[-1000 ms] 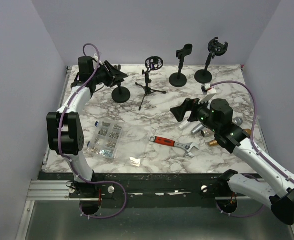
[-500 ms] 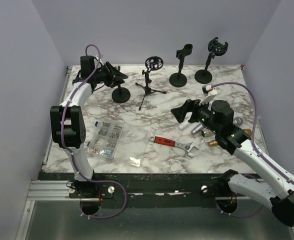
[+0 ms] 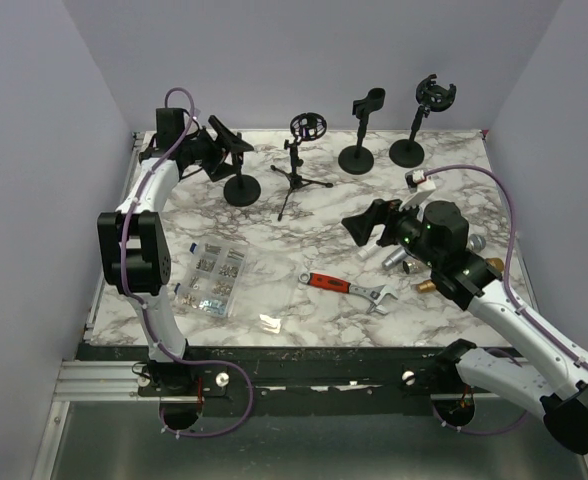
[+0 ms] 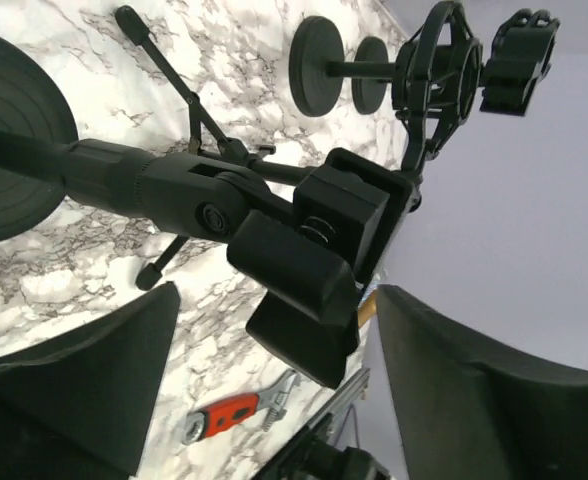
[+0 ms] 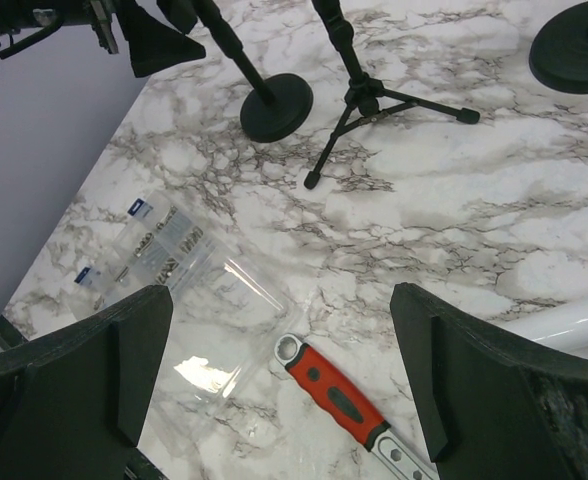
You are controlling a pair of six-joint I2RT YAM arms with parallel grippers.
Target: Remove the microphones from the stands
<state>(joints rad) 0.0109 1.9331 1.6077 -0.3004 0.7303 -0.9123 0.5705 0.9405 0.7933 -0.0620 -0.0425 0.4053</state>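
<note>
The stand (image 3: 241, 188), black with a round base, is at the back left; its clip (image 3: 228, 135) tilts up and I see no microphone in it. My left gripper (image 3: 210, 152) is open, with the clip (image 4: 309, 262) between its fingers (image 4: 94, 385) and a gap on both sides. Silver and gold microphones (image 3: 402, 258) lie on the marble next to my right arm, partly hidden by it. One white barrel (image 5: 566, 322) shows in the right wrist view. My right gripper (image 3: 367, 222) hovers open over the table with nothing in it (image 5: 279, 300).
A tripod stand (image 3: 296, 175) with a ring mount is right of the left stand. Two more round-base stands (image 3: 357, 157) (image 3: 407, 152) are at the back. A red-handled wrench (image 3: 346, 287) and a clear box of screws (image 3: 212, 277) lie in front.
My left gripper's jaws have opened off the stand's clip and pulled slightly back to the left. The clip now tilts higher. The right arm has not moved.
</note>
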